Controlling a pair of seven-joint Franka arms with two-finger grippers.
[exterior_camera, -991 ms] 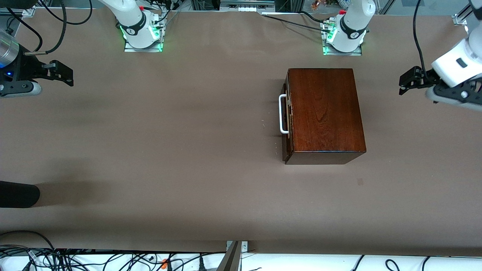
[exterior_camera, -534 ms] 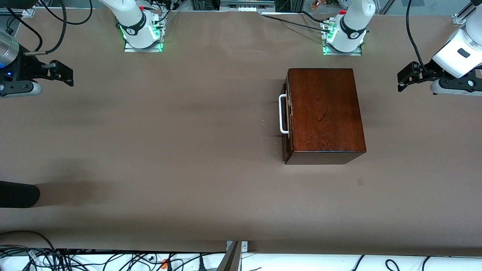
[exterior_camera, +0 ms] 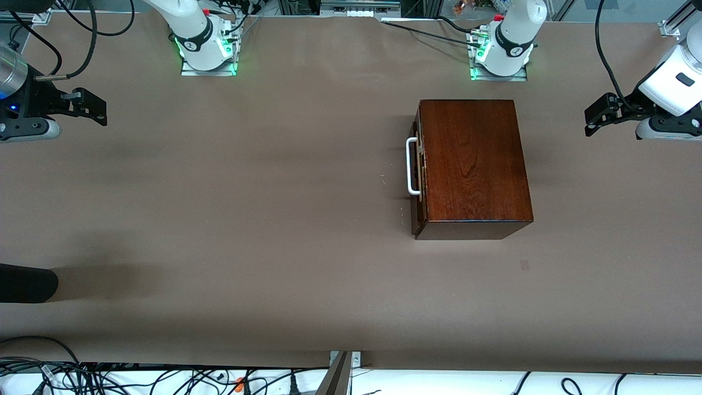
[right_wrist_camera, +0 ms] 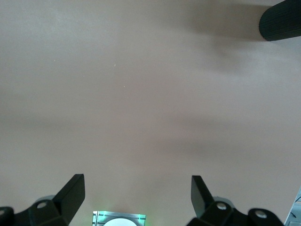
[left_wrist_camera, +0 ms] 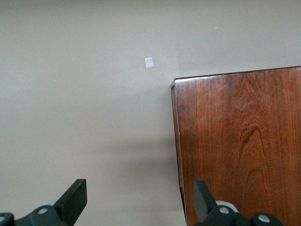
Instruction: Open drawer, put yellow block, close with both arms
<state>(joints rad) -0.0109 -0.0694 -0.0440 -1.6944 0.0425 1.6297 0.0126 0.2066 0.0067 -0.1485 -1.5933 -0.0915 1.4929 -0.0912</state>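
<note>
The reddish-brown wooden box stands on the table in front of the left arm's base. Its drawer is pushed in, and the white bar handle faces the right arm's end of the table. The yellow block is out of view. My left gripper hangs open and empty over the table, beside the box toward the left arm's end. In the left wrist view, one corner of the box lies under the gripper. My right gripper waits open and empty over the right arm's end.
A black rounded object pokes in at the right arm's end, nearer the front camera, and also shows as the black object in the right wrist view. A small pale mark lies on the brown table. Cables run along the front edge.
The left arm's wrist has risen and drawn back a little toward its end of the table, shifting the gripper slightly. The right arm and the box have not moved.
</note>
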